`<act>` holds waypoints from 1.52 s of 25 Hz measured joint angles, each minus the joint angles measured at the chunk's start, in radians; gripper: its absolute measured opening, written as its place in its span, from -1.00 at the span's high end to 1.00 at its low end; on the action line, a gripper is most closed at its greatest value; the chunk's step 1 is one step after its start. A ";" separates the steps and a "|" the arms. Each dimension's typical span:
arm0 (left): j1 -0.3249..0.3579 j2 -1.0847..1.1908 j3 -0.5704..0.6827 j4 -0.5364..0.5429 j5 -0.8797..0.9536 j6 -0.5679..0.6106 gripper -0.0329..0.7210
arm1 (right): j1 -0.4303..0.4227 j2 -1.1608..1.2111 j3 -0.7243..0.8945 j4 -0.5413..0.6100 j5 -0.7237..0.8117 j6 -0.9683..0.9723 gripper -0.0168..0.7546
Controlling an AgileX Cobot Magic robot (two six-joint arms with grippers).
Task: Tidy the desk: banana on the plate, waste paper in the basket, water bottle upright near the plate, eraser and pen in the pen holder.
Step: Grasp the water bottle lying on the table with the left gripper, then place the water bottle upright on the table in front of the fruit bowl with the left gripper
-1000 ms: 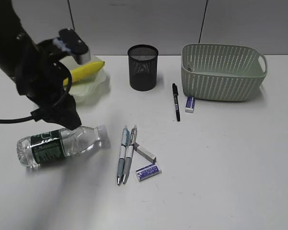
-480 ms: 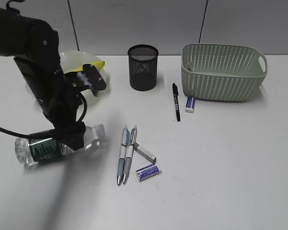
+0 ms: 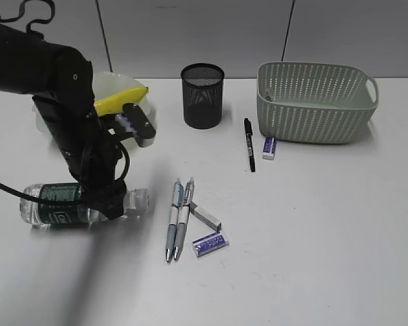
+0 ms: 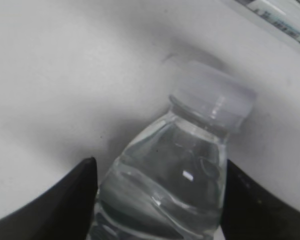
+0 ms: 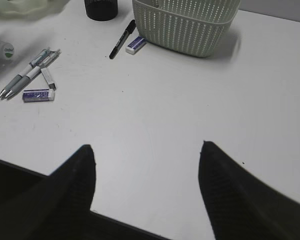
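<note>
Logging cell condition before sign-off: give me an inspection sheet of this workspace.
Surface: white desk, no spills seen.
Job's things: yellow banana on pale green ruffled plate; clear water bottle lying down; black mesh pen holder and sage basket standing; waste paper not seen.
Clutter: two grey pens, black marker, three erasers loose.
Grippers: left gripper straddles bottle, grip unclear; right gripper open, empty.
Cables: black cable beside left arm.
Surroundings: grey wall panels.

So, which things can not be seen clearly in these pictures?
- Water bottle: in the exterior view the left arm covers its middle; whether the fingers touch it is unclear.
- Banana: arm hides its left end.
- Plate: mostly behind the arm.
- Basket: inside hidden by its wall; no waste paper visible.
</note>
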 joint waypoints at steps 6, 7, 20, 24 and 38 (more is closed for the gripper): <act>0.000 0.000 -0.001 0.000 0.017 0.000 -0.47 | 0.000 0.000 0.000 0.000 0.000 0.000 -0.37; 0.000 0.000 -0.001 -0.001 0.024 0.000 -0.47 | 0.000 0.000 0.000 0.000 0.000 0.000 -0.37; 0.010 -0.182 0.001 -0.138 0.056 -0.004 -0.31 | 0.000 0.000 0.000 0.000 0.000 0.000 -0.37; 0.050 -0.252 0.008 -0.200 0.053 -0.011 -0.26 | 0.000 0.000 0.000 0.000 0.000 0.000 -0.37; 0.180 -0.372 0.207 -0.374 -0.180 -0.018 -0.19 | 0.000 0.000 0.000 0.000 0.000 0.000 -0.37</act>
